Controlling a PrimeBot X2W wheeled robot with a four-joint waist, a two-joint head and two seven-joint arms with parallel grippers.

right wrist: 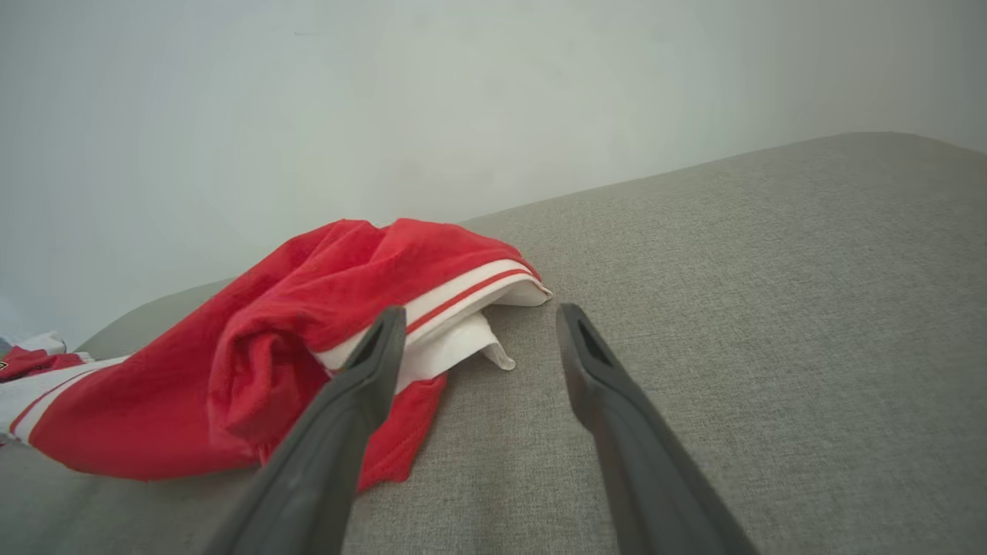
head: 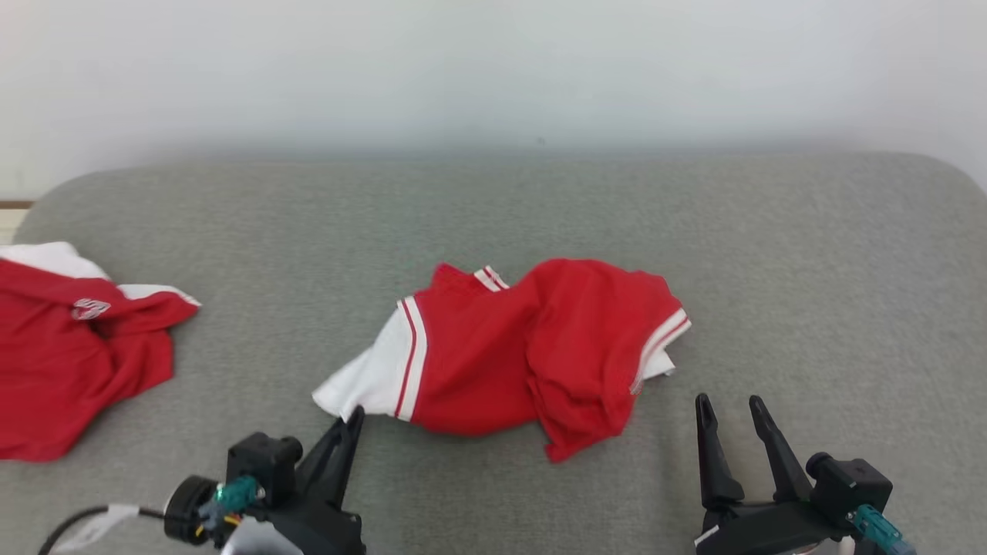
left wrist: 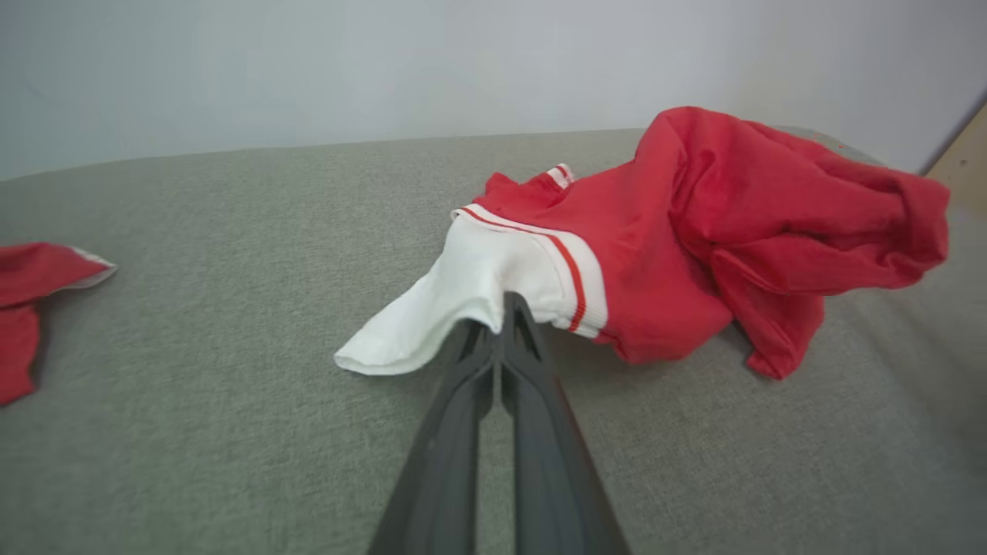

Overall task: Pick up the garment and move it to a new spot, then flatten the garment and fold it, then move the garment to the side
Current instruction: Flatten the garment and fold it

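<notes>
A grey cushion (head: 493, 208) carries the crumpled red-and-white garment (head: 493, 354) at its middle. The left gripper (head: 353, 420), at the garment's near-left corner, is clamped on the white sleeve edge. The right gripper (head: 729, 408) hovers with fingers spread, just beside the garment's right hem.

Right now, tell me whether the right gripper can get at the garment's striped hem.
Probably yes. The right gripper is open, just short of the striped hem of the garment, with only bare couch between them and nothing in the way.
</notes>
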